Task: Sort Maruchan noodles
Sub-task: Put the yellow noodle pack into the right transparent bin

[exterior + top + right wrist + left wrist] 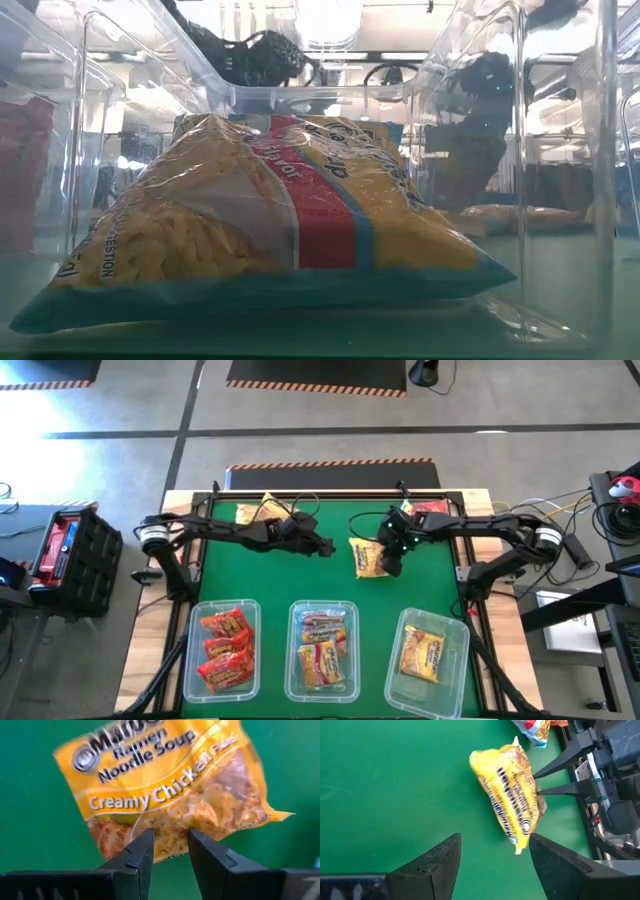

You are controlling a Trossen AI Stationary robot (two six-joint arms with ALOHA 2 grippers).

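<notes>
The bench carries three clear tubs along its near edge: red packets at left, yellow-pink in the middle, yellow at right. At mid-bench the right end effector is pinched narrow on an edge of a yellow noodle packet, which hangs just left of it, long axis running near to far. The matching tub lies near and right, so the right arm looks better placed. The left end effector hovers left of the packet, fingers parted, holding nothing.

Glossy crinkly plastic packet, matt green mat
</notes>
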